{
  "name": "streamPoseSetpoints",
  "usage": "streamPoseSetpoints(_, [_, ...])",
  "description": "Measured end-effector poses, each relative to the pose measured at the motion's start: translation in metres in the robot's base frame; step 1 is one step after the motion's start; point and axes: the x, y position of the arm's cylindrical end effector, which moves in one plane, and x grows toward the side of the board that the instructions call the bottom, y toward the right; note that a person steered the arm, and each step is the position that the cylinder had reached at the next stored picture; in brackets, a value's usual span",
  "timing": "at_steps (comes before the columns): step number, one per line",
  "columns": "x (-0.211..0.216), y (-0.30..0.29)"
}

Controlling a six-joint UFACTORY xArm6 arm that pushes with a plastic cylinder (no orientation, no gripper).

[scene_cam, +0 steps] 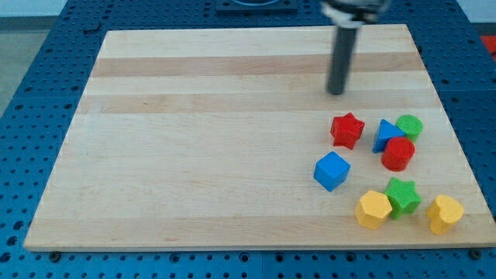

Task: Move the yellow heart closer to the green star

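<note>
The yellow heart (445, 213) lies near the board's lower right corner. The green star (403, 195) lies a short gap to its left, touching a yellow hexagon (373, 208) on its own left side. My tip (335, 92) is on the board well above both, toward the view's top, above the red star (347, 129). It touches no block.
A blue cube (332, 170) lies left of the cluster. A blue triangle (384, 134), a green cylinder (408, 126) and a red cylinder (398, 153) sit bunched together above the green star. The wooden board (194, 155) lies on a blue pegboard.
</note>
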Motion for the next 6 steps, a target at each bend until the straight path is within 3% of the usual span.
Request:
streamPoseSetpoints(2, [0.031, 0.175])
streamPoseSetpoints(3, [0.041, 0.177])
streamPoseSetpoints(5, [0.209, 0.176])
streamPoseSetpoints(6, [0.249, 0.144])
